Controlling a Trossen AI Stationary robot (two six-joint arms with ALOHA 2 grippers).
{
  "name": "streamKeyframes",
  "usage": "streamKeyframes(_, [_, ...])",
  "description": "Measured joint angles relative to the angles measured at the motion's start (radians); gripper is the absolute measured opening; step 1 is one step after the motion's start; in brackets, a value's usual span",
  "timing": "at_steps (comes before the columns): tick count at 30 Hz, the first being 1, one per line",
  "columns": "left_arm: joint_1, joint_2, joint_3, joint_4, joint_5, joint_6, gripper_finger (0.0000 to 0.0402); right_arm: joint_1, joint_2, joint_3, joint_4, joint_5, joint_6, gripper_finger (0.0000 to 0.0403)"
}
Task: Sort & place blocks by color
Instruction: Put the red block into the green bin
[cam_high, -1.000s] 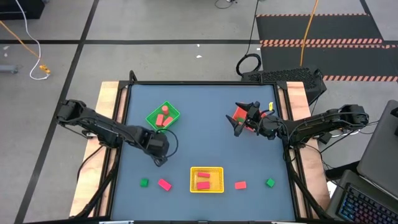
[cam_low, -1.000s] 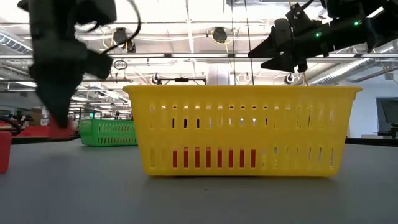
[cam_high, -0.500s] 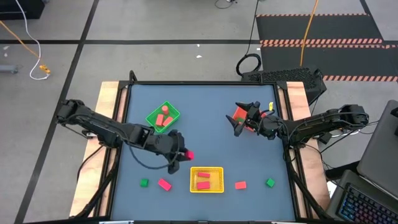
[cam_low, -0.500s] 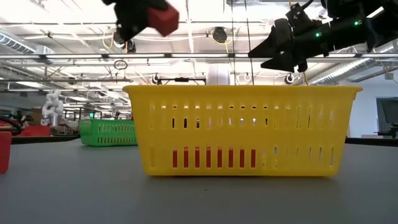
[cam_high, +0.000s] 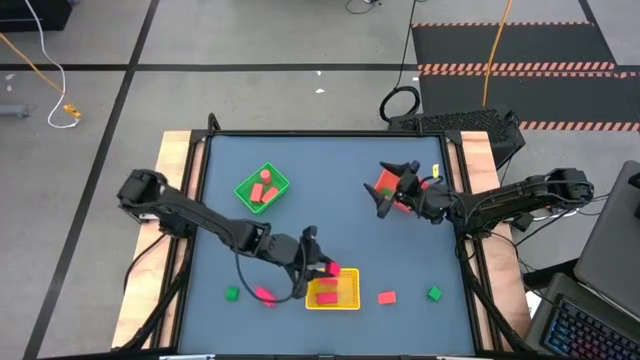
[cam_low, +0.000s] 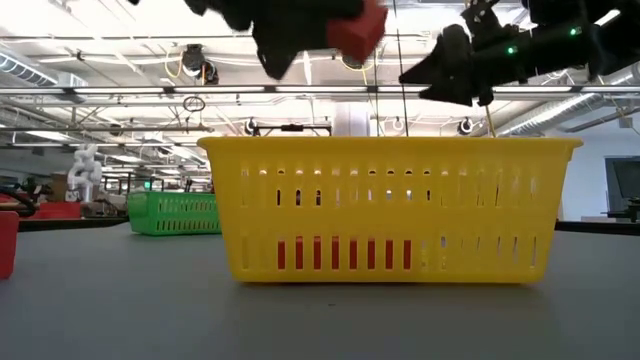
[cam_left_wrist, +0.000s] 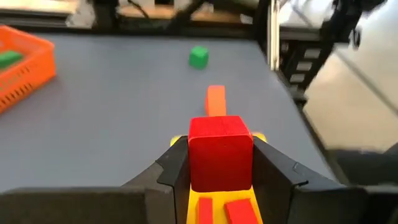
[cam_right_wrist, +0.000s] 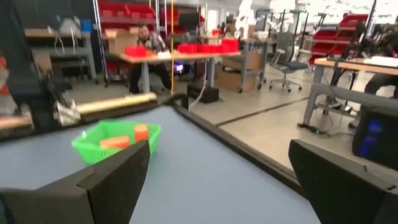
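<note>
Now a crimson red cubic block (cam_left_wrist: 220, 152) sits clamped between the left gripper's (cam_high: 318, 265) dark fingers, just above the yellow slotted plastic tray's (cam_high: 349, 297) edge. Farther off, the right gripper (cam_high: 385, 193) hovers over the red tray (cam_high: 385, 182), fingers spread wide.

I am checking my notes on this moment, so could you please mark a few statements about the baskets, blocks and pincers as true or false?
1. The left pincer grips a red block. True.
2. That block is over the green basket. False: it hangs at the yellow basket's edge.
3. The right pincer is open. True.
4. The yellow basket is empty. False: blocks lie in it.
5. A green block lies right of the yellow basket. True.
</note>
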Motion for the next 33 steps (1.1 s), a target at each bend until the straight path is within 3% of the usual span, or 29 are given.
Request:
streamKeyframes(9, [-0.004, 0.160, -0.001, 0.163, 0.000, 0.032, 0.0132, 0.009, 0.000, 0.000, 0.074, -0.004, 0.090, 0.0377])
streamKeyframes(20, [-0.003, 0.144, 0.000, 0.150, 0.000, 0.018, 0.0213, 0.016, 0.000, 0.000, 0.043, -0.005, 0.120, 0.0377])
streamKeyframes(27, [-0.007, 0.054, -0.001, -0.050, 0.000, -0.009, 0.0244, 0.016, 0.000, 0.000, 0.042, -0.008, 0.111, 0.0377])
streamKeyframes(33, [-0.047, -0.100, 0.000, -0.450, 0.000, -0.106, 0.0235, 0.013, 0.000, 0.000, 0.040, -0.009, 0.077, 0.0377])
